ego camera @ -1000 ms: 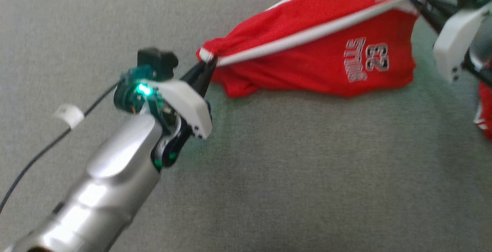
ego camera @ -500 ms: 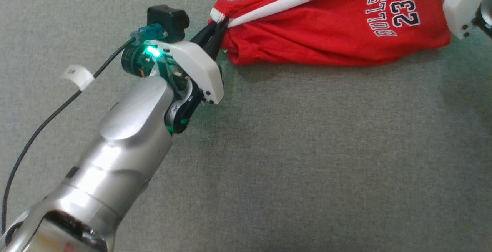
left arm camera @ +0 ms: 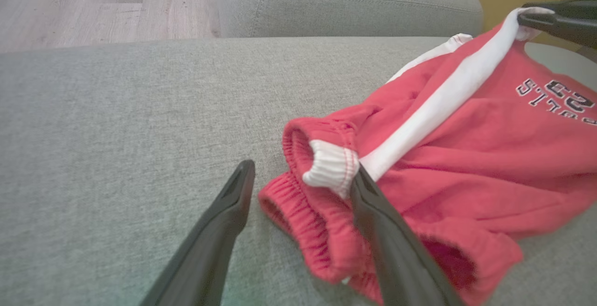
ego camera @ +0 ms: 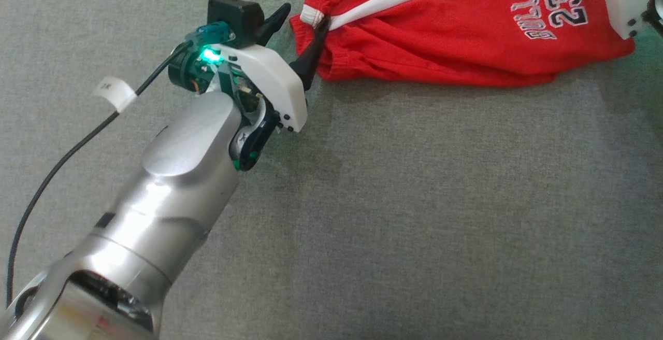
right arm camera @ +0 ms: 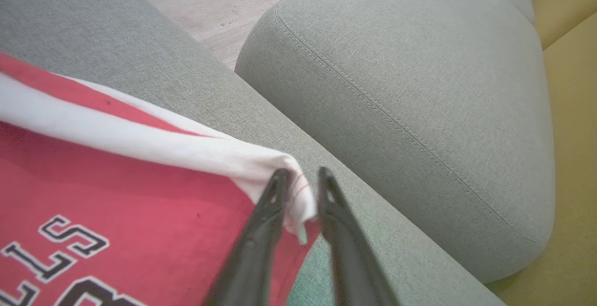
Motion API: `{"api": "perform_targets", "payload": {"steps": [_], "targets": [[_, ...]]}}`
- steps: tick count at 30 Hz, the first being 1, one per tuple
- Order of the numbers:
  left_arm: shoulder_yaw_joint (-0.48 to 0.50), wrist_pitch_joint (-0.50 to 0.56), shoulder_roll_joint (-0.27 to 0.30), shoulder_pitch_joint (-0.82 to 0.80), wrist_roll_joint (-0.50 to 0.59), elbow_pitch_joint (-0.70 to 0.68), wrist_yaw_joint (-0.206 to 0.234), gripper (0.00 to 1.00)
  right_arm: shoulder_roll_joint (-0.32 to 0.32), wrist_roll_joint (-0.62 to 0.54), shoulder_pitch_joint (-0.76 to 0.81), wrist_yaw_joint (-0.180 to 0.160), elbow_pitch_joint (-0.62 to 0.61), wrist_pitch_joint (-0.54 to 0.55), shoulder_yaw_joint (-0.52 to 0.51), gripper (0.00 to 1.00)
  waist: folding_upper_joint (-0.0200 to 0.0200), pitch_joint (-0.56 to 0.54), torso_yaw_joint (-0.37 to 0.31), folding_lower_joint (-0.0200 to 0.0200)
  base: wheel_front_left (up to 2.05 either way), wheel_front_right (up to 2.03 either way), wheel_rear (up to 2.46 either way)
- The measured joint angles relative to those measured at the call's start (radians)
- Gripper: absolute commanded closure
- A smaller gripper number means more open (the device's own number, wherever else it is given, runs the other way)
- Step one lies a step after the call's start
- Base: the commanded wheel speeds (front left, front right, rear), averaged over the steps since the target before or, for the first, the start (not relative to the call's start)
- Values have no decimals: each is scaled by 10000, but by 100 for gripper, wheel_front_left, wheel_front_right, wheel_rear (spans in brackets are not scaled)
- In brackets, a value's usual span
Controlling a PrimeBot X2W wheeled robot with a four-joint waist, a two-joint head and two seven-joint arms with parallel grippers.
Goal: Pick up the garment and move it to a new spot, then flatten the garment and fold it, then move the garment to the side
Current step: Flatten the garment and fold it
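Note:
The garment (ego camera: 440, 44) is a pair of red shorts with a white side stripe and "BULLS 23" print, lying stretched across the grey couch seat (ego camera: 414, 226). My left gripper (ego camera: 302, 18) stands open at its left end. In the left wrist view the white-and-red waistband (left arm camera: 331, 166) lies loose between the spread fingers (left arm camera: 224, 222) of my left gripper (left arm camera: 303, 170). My right gripper (right arm camera: 301, 175) is at the far end of the garment (right arm camera: 116, 180). Its jaws are slightly apart, with the white hem corner (right arm camera: 294, 194) between them.
A rounded grey cushion (right arm camera: 419, 86) sits just beyond the seat edge, with wooden floor (left arm camera: 70, 3) behind it and a yellow surface (right arm camera: 573, 110) to one side. A black cable with a white tag (ego camera: 114, 94) trails from my left wrist.
My left gripper has opened and let go of the waistband, which now rests on the seat. The right jaws have parted a little. The head view has shifted.

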Motion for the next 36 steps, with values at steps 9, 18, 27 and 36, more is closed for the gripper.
{"api": "perform_targets", "payload": {"steps": [9,18,27,36], "targets": [[81,-619,-58,-4,-2,151,234,0,428,10,-66,2,1074,-1145,-257,0,0,-243,34,-1,0,0,0],[692,-2468,123,2,167,253,970,0,959,711,404,0,1873,-2395,-1283,0,0,-1046,-66,-1,0,0,0],[1281,-3382,949,1234,1045,-1104,1693,0,1450,1137,2660,0,-50,-2648,-4924,0,0,-2300,-299,-3,0,0,0],[2957,-3427,1141,5115,2899,-4054,2454,0,3450,-1384,8219,0,-3848,-2694,-9348,0,1,-3391,-585,-4,0,0,0]]}}
